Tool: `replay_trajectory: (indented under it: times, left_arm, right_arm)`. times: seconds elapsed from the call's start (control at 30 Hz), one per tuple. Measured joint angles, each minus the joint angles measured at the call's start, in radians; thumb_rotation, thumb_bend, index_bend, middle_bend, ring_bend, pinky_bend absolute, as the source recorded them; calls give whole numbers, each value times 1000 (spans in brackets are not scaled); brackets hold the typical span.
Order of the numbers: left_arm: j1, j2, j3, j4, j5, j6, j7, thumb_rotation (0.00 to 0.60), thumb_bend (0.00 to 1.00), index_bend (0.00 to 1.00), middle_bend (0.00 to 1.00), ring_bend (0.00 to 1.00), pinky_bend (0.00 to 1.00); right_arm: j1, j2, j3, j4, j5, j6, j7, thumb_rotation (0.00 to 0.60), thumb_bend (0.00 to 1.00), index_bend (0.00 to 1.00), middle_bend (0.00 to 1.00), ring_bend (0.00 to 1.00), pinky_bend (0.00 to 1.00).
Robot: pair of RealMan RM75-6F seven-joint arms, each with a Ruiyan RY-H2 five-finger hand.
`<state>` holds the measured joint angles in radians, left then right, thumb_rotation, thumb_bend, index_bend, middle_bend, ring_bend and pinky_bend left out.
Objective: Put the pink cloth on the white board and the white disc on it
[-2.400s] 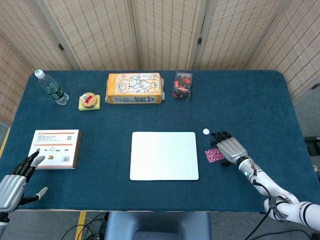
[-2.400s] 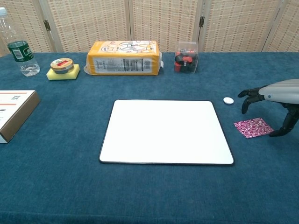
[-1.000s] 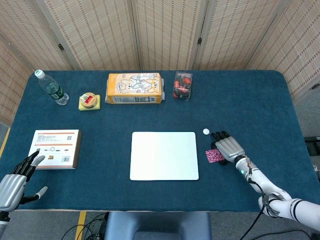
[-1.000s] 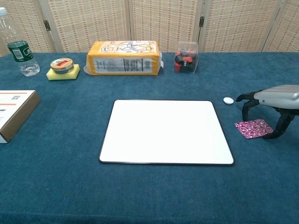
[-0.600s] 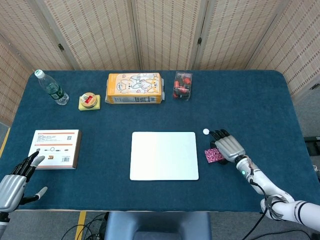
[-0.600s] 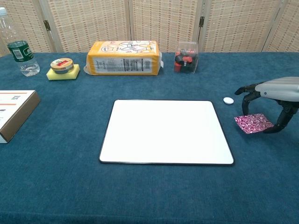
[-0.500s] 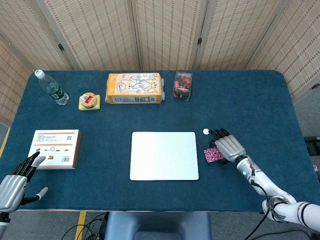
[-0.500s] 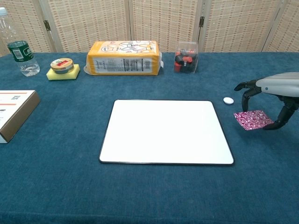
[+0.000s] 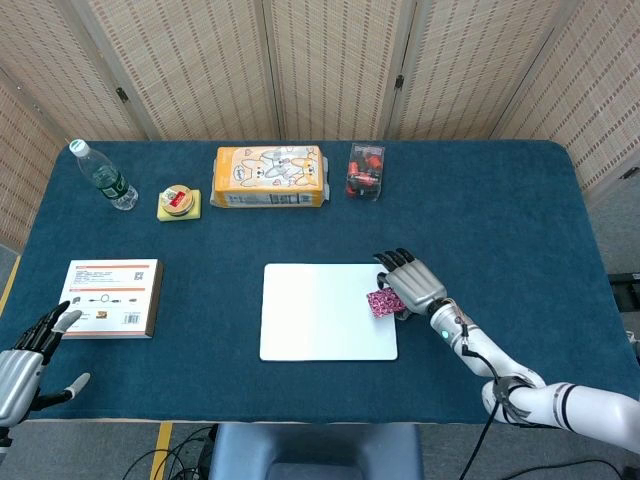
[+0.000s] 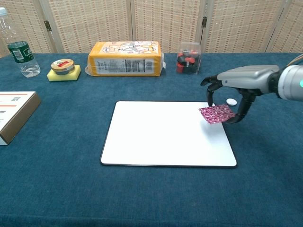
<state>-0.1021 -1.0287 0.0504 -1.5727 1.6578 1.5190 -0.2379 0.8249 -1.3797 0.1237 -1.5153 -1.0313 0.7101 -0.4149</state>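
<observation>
The small pink patterned cloth (image 10: 217, 114) hangs pinched in the right hand (image 10: 235, 80), lifted over the right edge of the flat white rectangular board (image 10: 163, 132). The little white disc (image 10: 231, 101) sits on the blue table just beside it. The left hand (image 9: 20, 368) idles near the front-left corner, fingers spread, holding nothing.

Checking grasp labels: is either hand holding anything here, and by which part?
The right hand pinches the pink cloth by its right edge, above the white board. The left hand holds nothing.

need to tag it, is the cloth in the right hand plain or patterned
Patterned: the pink cloth has white swirls, clearest in the chest view.
</observation>
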Motion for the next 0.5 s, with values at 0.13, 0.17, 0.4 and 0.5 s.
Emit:
replay_trajectory:
  times: [0.13, 0.17, 0.4, 0.5]
  left_arm:
    - [6, 9, 5, 12, 12, 15, -34, 600, 293, 0, 39, 99, 218]
    - [7, 10, 6, 15, 14, 18, -40, 600, 293, 0, 39, 99, 218]
    - [12, 16, 8, 26, 25, 35, -66, 600, 293, 0, 39, 100, 218]
    - [12, 15, 8, 27, 25, 34, -65, 600, 293, 0, 39, 99, 218]
  right_arm:
    - [53, -55, 4, 24, 79, -6, -77, 600, 119, 401, 48, 0, 0]
    - [62, -63, 2, 27, 95, -5, -91, 600, 119, 375, 41, 0, 0]
    - [115, -89, -18, 29, 212, 3, -167, 600, 116, 168, 7, 0, 0]
    - [130, -84, -33, 18, 244, 5, -181, 600, 110, 124, 0, 0, 0]
